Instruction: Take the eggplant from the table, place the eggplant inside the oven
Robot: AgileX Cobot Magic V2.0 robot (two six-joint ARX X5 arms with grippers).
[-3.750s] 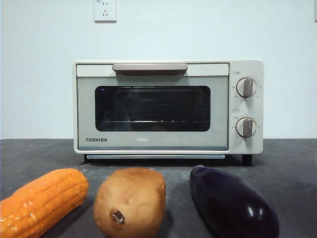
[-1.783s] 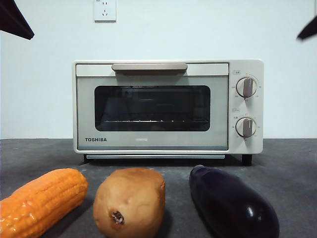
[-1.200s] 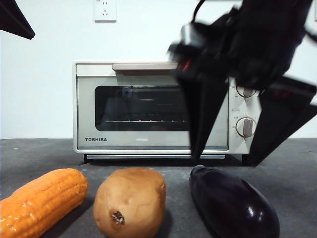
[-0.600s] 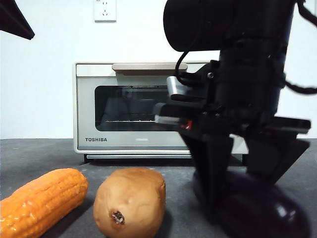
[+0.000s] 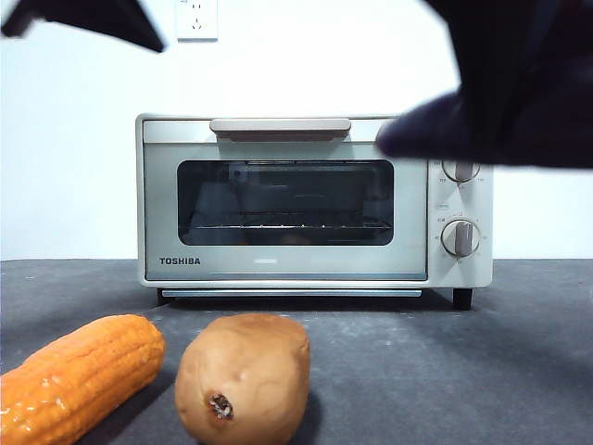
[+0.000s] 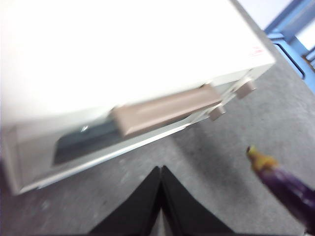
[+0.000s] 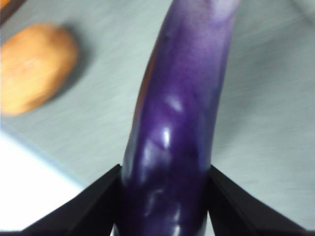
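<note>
The glossy dark purple eggplant (image 7: 172,128) hangs off the table (image 5: 463,371), with my right gripper (image 7: 165,169) shut on it. In the front view this pair is a dark blur at the upper right, and the eggplant's end (image 5: 417,134) shows in front of the oven's top right corner. The cream Toshiba oven (image 5: 278,264) stands at the back with its door closed. My left gripper (image 6: 160,169) is shut and holds nothing. It hovers high in front of the oven's brownish handle (image 6: 167,109), and the eggplant's stem end (image 6: 283,179) shows off to one side.
An orange corn cob (image 5: 74,375) and a tan potato (image 5: 243,375) lie at the table's front left. The potato (image 7: 34,66) also shows below the right gripper. The left arm (image 5: 93,17) is a black tip at the top left. A wall socket (image 5: 196,19) is behind.
The right gripper closed on the eggplant and lifted it from the front right of the table to oven-top height. The left arm's tip has moved further into view at the top left.
</note>
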